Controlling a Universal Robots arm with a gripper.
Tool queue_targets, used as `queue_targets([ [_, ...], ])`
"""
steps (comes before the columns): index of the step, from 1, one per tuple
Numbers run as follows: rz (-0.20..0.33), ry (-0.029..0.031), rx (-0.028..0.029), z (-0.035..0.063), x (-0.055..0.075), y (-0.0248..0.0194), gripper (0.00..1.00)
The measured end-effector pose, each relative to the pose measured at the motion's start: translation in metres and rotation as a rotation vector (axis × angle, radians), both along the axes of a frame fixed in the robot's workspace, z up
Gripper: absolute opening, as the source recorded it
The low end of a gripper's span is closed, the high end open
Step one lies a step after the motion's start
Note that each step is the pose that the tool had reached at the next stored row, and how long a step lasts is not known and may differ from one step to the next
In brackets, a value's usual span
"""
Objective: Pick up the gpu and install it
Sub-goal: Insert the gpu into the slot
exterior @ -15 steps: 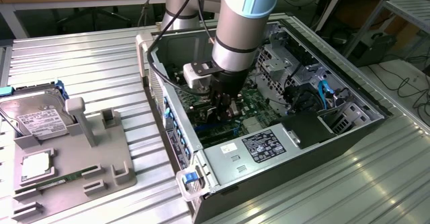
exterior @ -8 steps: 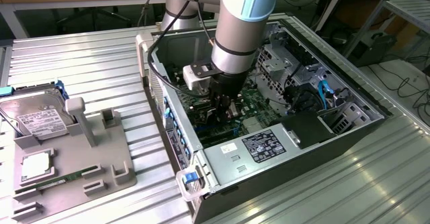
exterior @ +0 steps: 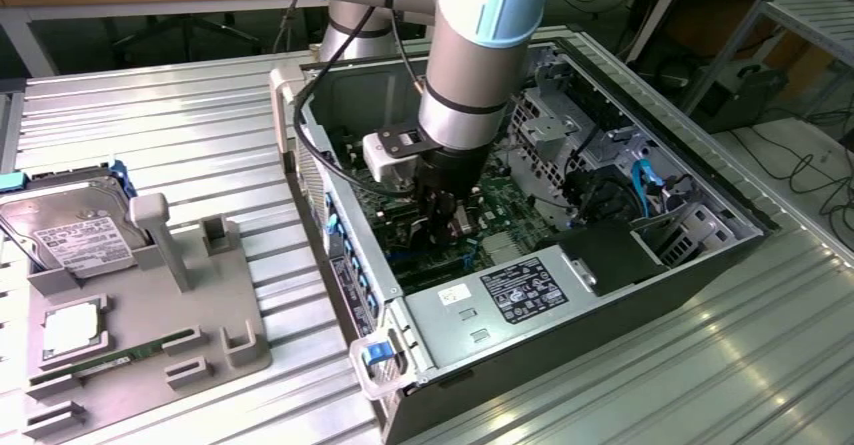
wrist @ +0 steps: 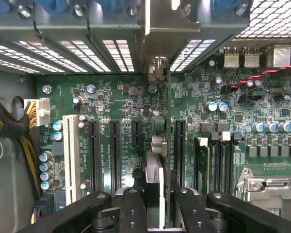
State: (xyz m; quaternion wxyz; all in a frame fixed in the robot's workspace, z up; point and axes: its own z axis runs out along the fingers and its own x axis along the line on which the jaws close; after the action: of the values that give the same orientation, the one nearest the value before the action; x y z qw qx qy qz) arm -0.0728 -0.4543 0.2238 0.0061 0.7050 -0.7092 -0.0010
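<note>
My gripper (exterior: 442, 208) reaches down into the open computer case (exterior: 350, 265), over the green motherboard (exterior: 501, 210). In the wrist view the gpu (wrist: 156, 155) shows edge-on as a thin upright card running away from my gripper (wrist: 157, 194), with its pale metal bracket (wrist: 147, 22) at the case's rear slot openings. The black fingers (wrist: 132, 204) are shut on the card from both sides. The card hangs just above the motherboard (wrist: 121, 97), between two long black expansion slots (wrist: 115, 148). Whether its edge touches a slot is hidden.
A power supply (exterior: 527, 290) with a label fills the case's near end, and drive cages (exterior: 561, 115) and cables line its far side. On the exterior view's left, a grey fixture (exterior: 200, 305) holds a hard drive (exterior: 74, 230), a processor (exterior: 67, 330) and a green memory stick (exterior: 114, 360).
</note>
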Motion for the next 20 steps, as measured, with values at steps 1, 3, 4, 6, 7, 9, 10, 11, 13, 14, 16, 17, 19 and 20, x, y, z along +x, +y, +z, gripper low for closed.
queue_targets([
  [1,0.0,-0.0001,0.0003,-0.0021,0.0,0.0,0.27],
  [3,0.0,-0.0002,0.0009,-0.0039,0.0,0.0003,0.27],
  [4,0.0,-0.0005,0.0015,-0.0042,0.0,0.0002,0.27],
  [6,0.0,-0.0007,0.0018,-0.0043,0.0,0.0002,0.27],
  [7,0.0,-0.0007,0.0018,-0.0043,0.0,0.0002,0.27],
  [9,0.0,-0.0007,0.0018,-0.0043,0.0,0.0003,0.27],
  [10,0.0,-0.0007,0.0018,-0.0043,0.0,0.0003,0.27],
  [11,0.0,-0.0021,0.0049,-0.0057,0.0,0.0007,0.29],
  [13,0.0,-0.0023,0.0018,-0.0028,0.0,0.0003,0.35],
  [14,0.0,-0.0036,0.0023,0.0001,0.0,0.0003,0.35],
  [16,0.0,-0.0044,0.0022,0.0091,0.0,0.0004,0.35],
  [17,0.0,-0.0044,0.0017,0.0139,0.0,0.0003,0.35],
  [19,0.0,-0.0048,0.002,0.0229,0.0,0.0003,0.35],
  [20,0.0,-0.0048,0.0017,0.0289,0.0,0.0003,0.35],
])
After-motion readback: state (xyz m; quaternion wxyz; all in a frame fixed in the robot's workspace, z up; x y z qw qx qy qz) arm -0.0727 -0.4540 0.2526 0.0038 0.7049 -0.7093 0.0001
